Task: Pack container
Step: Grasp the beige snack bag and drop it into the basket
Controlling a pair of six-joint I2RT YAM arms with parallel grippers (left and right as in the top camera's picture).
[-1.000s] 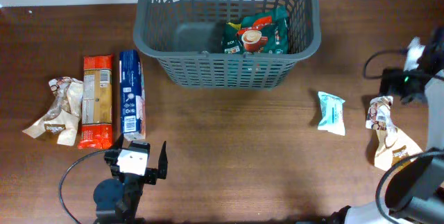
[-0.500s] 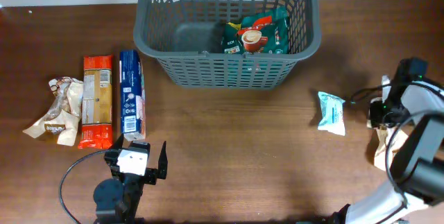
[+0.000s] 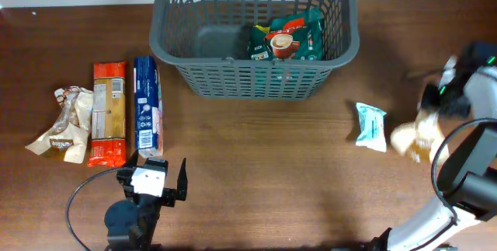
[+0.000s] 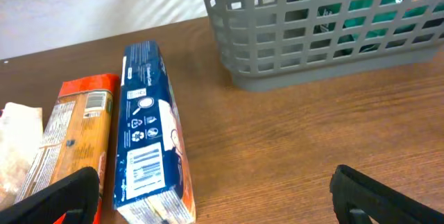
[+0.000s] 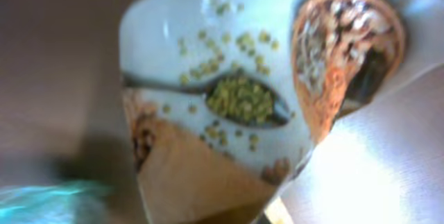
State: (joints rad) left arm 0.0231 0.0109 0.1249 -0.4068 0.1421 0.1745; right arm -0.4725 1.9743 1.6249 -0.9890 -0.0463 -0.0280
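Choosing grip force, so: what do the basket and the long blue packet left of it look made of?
The container looks like moulded plastic, matte dark grey: uniform lattice slots, smooth solid rim. The blue packet looks like glossy printed film or thin card: squared edges, slight sheen; which, unclear.

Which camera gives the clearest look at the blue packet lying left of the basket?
The left wrist view: the blue packet lies close in front, with its barcode and printing visible. Overhead shows it whole but small, beside the orange packet. The right wrist view does not show it.
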